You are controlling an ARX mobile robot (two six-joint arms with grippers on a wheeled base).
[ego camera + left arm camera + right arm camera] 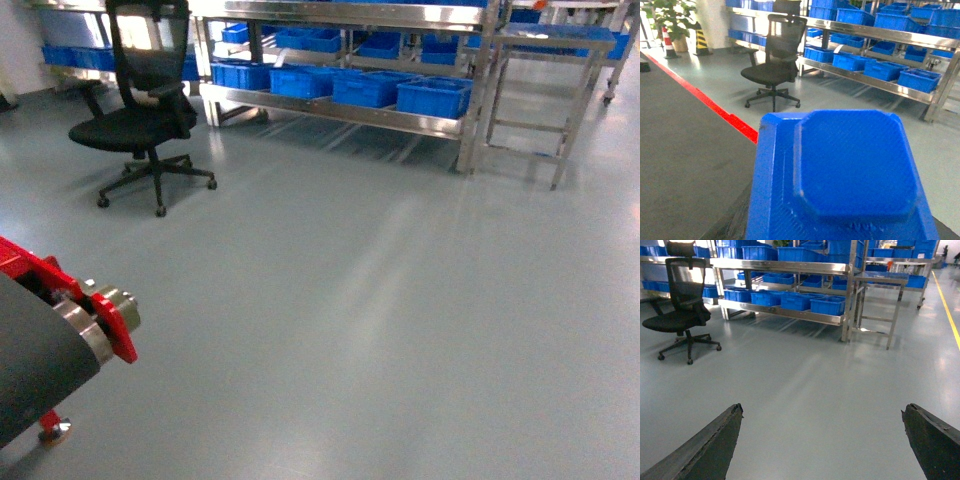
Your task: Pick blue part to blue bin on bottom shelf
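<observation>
Blue part (855,162): it is filling the bottom of the left wrist view, very close to the camera, a flat blue piece with a raised block with cut corners on top.
Left gripper: its fingers are only partly showing behind the blue part, and it is most likely pinching the part.
Right gripper (822,440): its two dark fingers (710,445) are sitting far apart, spread wide, with nothing between them but grey floor (400,300).
Bottom shelf (340,112): it is standing far across the floor, a long steel level with a folded front edge.
Blue bins (434,97): a row of them is sitting on the bottom shelf, side by side.
Office chair (145,110): black, on wheels, standing on the floor to the left of the shelf.
Small steel table (545,60): it is standing just beside the right end of the rack.
Plant (672,17): green, far off in the left wrist view, next to a striped cone (668,42).
</observation>
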